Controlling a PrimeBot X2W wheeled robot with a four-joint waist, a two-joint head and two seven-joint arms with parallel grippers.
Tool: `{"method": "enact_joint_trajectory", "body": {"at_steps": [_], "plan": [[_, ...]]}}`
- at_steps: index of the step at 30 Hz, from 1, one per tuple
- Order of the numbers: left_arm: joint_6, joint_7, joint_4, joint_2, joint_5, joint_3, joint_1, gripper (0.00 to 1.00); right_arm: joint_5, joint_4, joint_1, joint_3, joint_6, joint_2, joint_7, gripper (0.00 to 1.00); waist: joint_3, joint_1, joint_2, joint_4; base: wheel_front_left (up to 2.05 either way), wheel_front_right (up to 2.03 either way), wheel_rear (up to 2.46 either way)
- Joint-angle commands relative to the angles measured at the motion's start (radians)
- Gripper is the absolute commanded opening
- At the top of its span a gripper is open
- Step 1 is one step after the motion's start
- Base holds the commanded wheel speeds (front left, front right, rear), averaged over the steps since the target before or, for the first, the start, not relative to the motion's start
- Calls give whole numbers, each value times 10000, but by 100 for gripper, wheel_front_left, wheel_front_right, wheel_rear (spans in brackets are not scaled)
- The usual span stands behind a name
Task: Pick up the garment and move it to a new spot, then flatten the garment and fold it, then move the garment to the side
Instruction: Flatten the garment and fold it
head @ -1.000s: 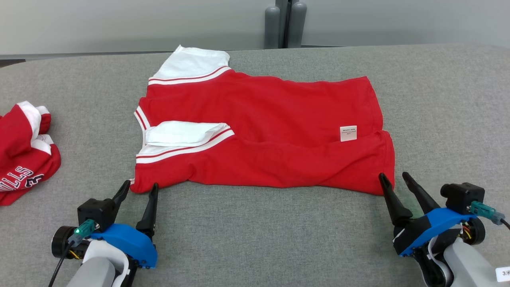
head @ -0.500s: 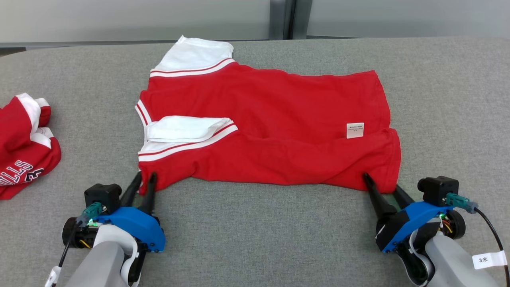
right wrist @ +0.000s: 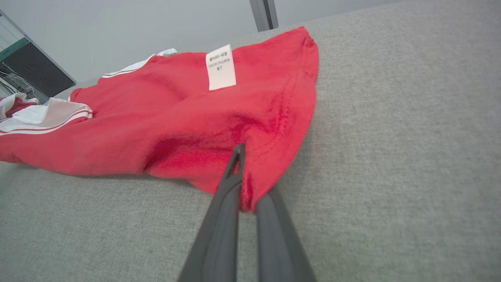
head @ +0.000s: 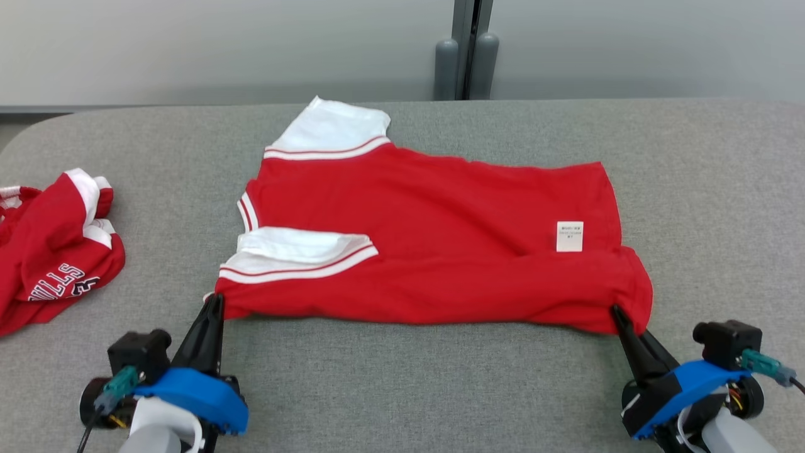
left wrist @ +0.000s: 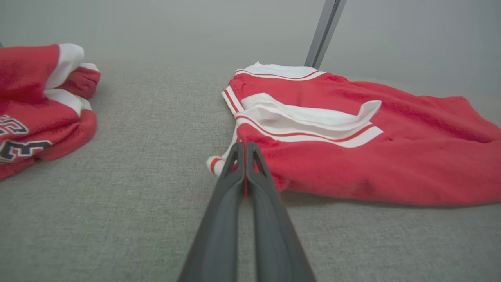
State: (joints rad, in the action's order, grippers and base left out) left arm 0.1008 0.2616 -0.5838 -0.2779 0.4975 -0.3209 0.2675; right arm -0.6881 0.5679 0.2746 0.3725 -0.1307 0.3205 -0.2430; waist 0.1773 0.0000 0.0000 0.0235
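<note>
The left hand [head: 212, 305] and right hand [head: 619, 316] were each clamped on a garment [head: 440, 233] corner. The fold wanted both lifted evenly, with the cloth between them kept taut.

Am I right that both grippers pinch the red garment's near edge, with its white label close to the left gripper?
Not quite: the white label on the garment lies near the right gripper, as the head view shows. The rest holds.
</note>
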Motion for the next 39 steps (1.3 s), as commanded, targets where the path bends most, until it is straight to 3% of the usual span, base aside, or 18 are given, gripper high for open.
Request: {"method": "enact_joint_trajectory", "body": {"at_steps": [1,10,17,18,19,20,21,22,31,39], "plan": [[-132,43,412,-21,-53,157,-460,0,-46,-310,-403,-102,-1,171,94,0,-109,0,0,-31,0,0,0],[-834,-72,2381,5,30,361,-2701,0,167,-2451,-2378,-676,-3,468,1478,0,-548,0,0,-85,0,0,0],[-1210,-481,3335,-195,59,299,-3704,0,486,-3533,-3691,-1641,-3,26,2485,0,-603,0,0,-11,0,0,0],[-1242,-475,3413,-156,114,326,-3728,0,518,-3609,-3749,-1761,-1,-105,2581,4,-600,0,0,-16,0,0,0],[-1266,-449,3442,-126,139,355,-3723,8,586,-3655,-3799,-1849,-3,-202,2664,57,-599,0,0,-22,0,0,0],[-1286,-422,3433,-131,120,362,-3686,37,656,-3661,-3813,-1935,-3,-279,2745,100,-594,0,0,-30,0,0,0],[-1278,-359,3442,-107,95,397,-3599,93,751,-3664,-3768,-2062,-1,-353,2752,100,-595,0,0,-35,0,0,0],[-1278,-297,3402,-75,88,413,-3515,100,867,-3654,-3705,-2148,-3,-404,2766,100,-597,0,0,-36,0,0,0],[-1387,28,3739,174,-339,884,-2921,100,1596,-4074,-3124,-3036,-3,-853,1813,100,-745,0,0,-78,0,0,0],[-1269,40,5215,692,-1344,2594,-2839,100,2374,-4367,-2859,-3566,-3,-1359,450,100,-1027,0,0,-27,0,0,0]]}}
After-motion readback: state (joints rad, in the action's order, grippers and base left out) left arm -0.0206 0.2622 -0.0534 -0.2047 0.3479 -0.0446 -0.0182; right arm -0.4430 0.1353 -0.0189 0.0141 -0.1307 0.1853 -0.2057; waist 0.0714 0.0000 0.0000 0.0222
